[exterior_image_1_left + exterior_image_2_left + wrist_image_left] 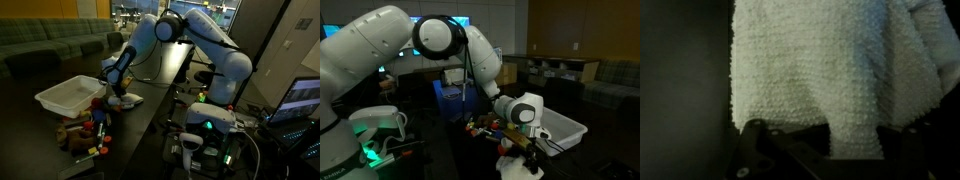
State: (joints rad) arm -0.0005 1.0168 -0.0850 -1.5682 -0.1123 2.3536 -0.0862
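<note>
A white nubby cloth [830, 60] fills most of the wrist view. It narrows into a bunch between the two dark fingers of my gripper [855, 140], which close on it. In both exterior views the gripper [118, 88] [525, 142] is low over the dark table, right above the cloth [127, 100] [520, 166], which lies bunched near the table's edge. Whether the cloth is lifted off the table is not clear.
A white plastic bin [65, 96] [566, 128] stands on the dark table beside the gripper. A pile of small colourful toys [86, 130] [488, 125] lies close by. Sofas [50, 42] stand beyond the table, and lit equipment [205, 125] stands alongside it.
</note>
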